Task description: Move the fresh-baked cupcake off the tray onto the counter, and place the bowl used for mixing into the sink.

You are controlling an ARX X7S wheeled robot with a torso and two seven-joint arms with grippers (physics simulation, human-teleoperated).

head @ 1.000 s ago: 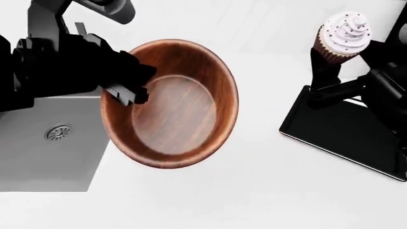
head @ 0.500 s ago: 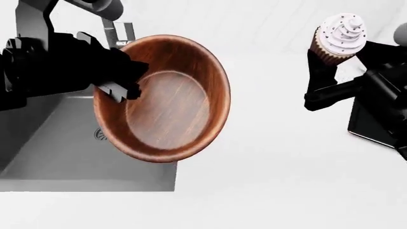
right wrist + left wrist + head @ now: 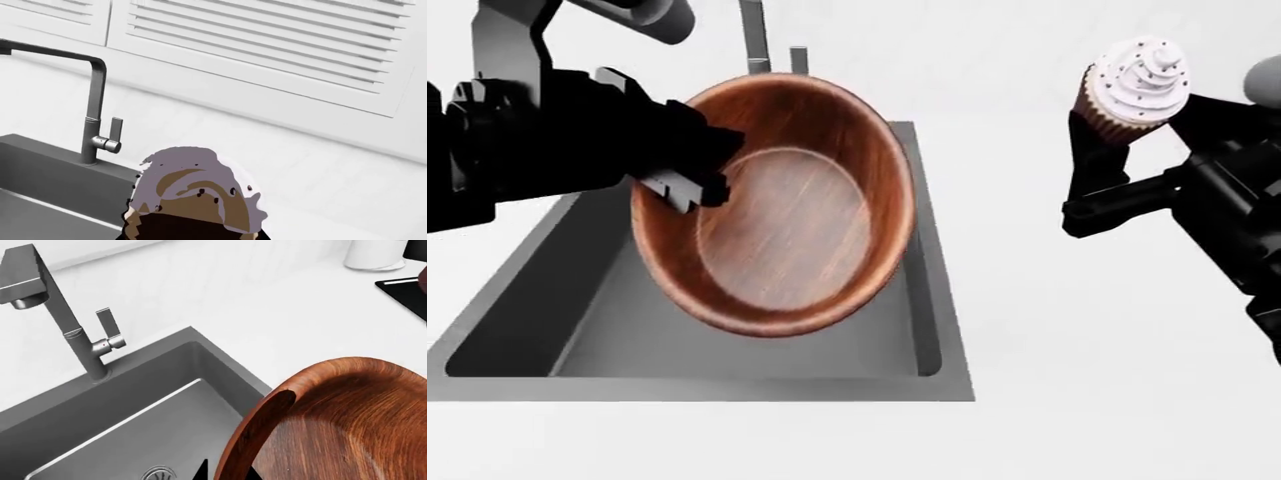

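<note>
White counter (image 3: 1054, 330) lay around the sink (image 3: 587, 345) as my left gripper (image 3: 687, 180), clamped on the bowl (image 3: 777, 210) rim, hung over the basin; lowering came next. My right gripper (image 3: 1101, 150) pinched the cupcake (image 3: 1141, 80) aloft.

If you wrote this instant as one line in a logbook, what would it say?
left gripper: shut on bowl, held above sink | right gripper: shut on cupcake, held above counter

Open sink (image 3: 941, 340) basin beneath the held bowl (image 3: 777, 205), faucet (image 3: 63, 315) upright at its far rim
</note>
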